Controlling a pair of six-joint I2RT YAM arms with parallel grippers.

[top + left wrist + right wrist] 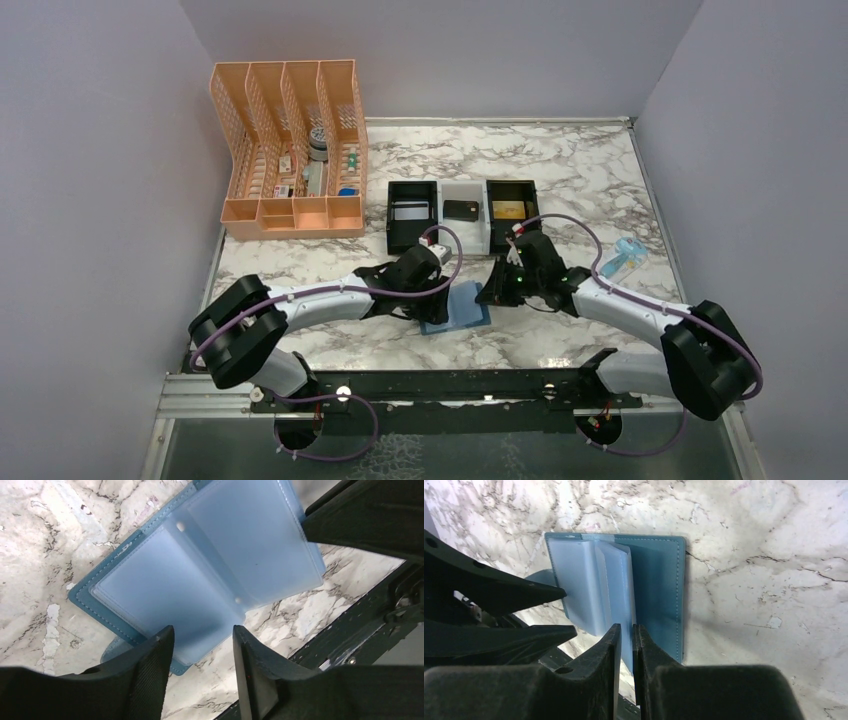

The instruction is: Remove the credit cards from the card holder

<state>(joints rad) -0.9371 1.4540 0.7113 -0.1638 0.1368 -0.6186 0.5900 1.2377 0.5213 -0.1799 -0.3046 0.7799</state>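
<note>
The card holder point(455, 308) lies open on the marble table point(580, 170), near its front edge, between the two arms, with its pale inner leaves fanned up. The right gripper point(626, 628) has its jaws almost together with one clear leaf between them, and seems to be nipping it, though the gap is too thin to be sure. The left gripper point(204, 630) stands with its jaws apart at the holder's near edge, gripping nothing. Behind them, the tray point(465, 238) holds the silver-grey card point(410, 212) in its left compartment, the black card point(460, 210) in the middle and the gold card point(507, 210) on the right. A peach desk organizer point(290, 150) stands at the far left.
</note>
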